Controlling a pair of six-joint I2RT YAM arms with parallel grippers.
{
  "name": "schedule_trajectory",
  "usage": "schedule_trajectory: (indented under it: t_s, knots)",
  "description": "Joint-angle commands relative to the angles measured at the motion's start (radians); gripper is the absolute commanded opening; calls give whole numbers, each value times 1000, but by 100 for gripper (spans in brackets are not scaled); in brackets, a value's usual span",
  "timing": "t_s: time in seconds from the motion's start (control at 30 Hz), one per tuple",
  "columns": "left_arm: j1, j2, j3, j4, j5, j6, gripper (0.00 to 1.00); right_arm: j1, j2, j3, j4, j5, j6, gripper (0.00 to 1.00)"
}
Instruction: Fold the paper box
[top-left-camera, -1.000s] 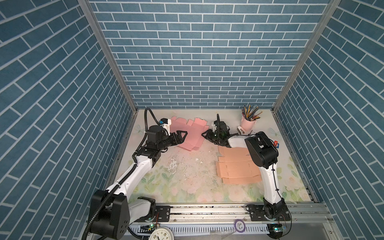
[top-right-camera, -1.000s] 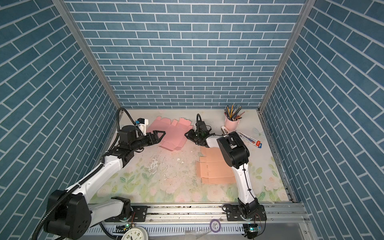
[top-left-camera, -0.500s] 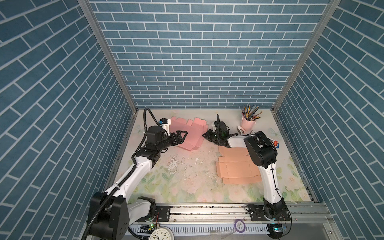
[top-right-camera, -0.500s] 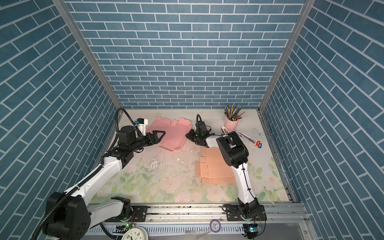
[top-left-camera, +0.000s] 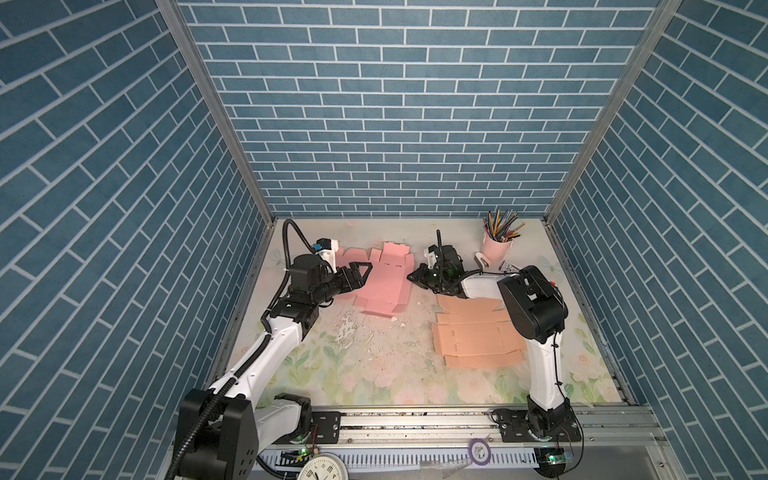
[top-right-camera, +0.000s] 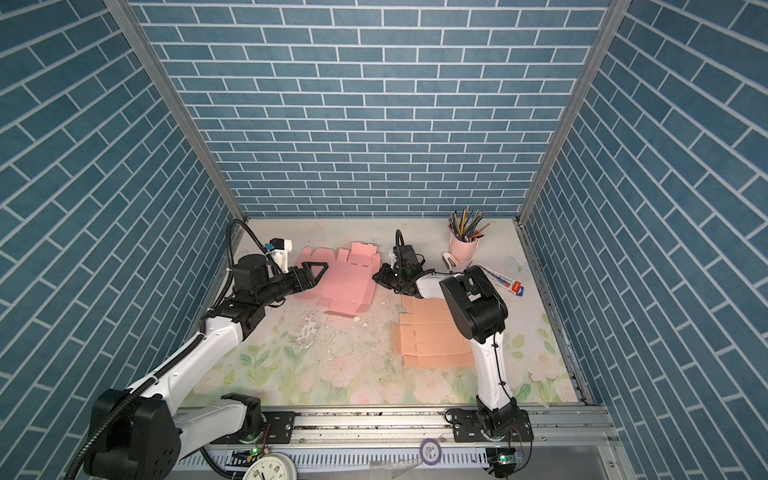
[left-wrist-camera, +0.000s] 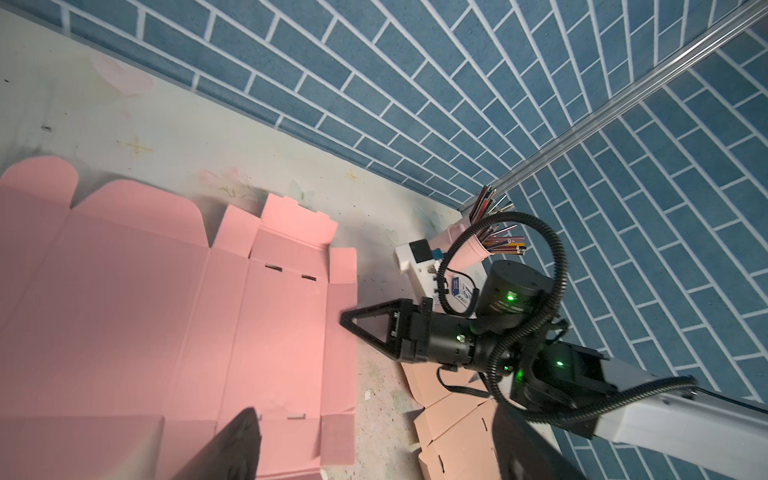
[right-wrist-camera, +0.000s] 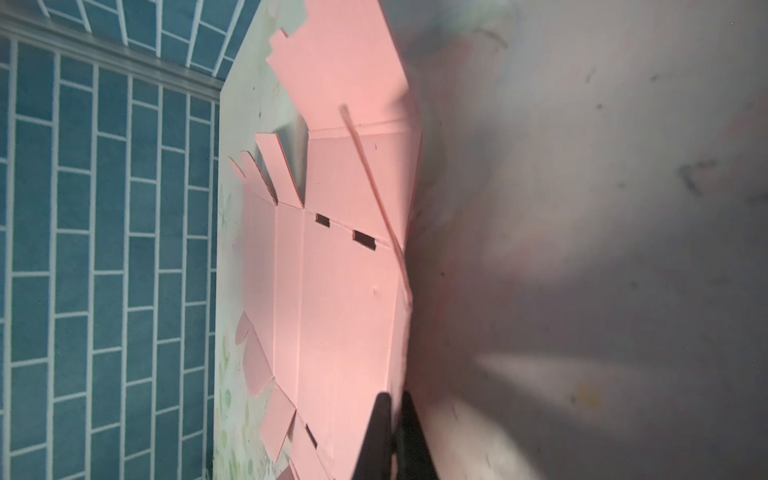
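The paper box (top-left-camera: 384, 282) (top-right-camera: 349, 282) is a flat pink die-cut sheet lying at the back middle of the table. In the left wrist view the pink sheet (left-wrist-camera: 166, 311) spreads wide, its flaps unfolded. My left gripper (top-left-camera: 365, 272) (top-right-camera: 322, 272) (left-wrist-camera: 374, 415) hovers open over the sheet's left part, with nothing between its fingers. My right gripper (top-left-camera: 411, 276) (top-right-camera: 376, 276) (left-wrist-camera: 345, 322) is low at the sheet's right edge. In the right wrist view its jaws (right-wrist-camera: 395, 399) are pinched shut on that edge of the pink sheet (right-wrist-camera: 345, 291).
A tan flat cardboard sheet (top-left-camera: 478, 336) lies at the right under my right arm. A pink cup of pencils (top-left-camera: 496, 245) stands at the back right, with a tube (top-right-camera: 503, 282) beside it. White flakes (top-left-camera: 349, 328) litter the table's middle.
My right gripper's jaws have closed onto the pink sheet's right edge. Both arms have stayed almost where they were, and the left gripper has stayed open.
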Motion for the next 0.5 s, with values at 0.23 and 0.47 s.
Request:
schedule_trajectory:
  t_s: [0.23,0.47]
  knots:
    - [6,13,-43,-21,-64,48,88,59,-184,-85,-315,-7,-248,5]
    - [-8,45,-54,-57,-85,67,88,68,-167,-67,-406,30,-312,6]
